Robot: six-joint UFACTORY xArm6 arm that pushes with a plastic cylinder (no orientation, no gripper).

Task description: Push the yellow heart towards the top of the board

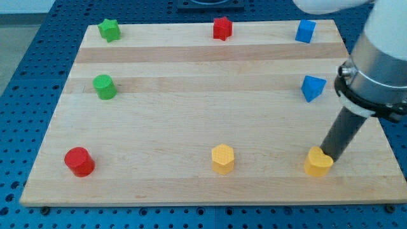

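On the table [191, 76], my tip [329, 156] touches the yellow heart [317, 163] at its upper right edge, with the yellow hexagon [223, 158] to the heart's left, the red cylinder [79, 161] far left, and a blue triangular block [312, 87] above it.

Green star [109, 29], red star [222, 28], blue cube [305, 31], green cylinder [104, 86], blue triangle [312, 87], red cylinder [79, 161], yellow hexagon [222, 158].
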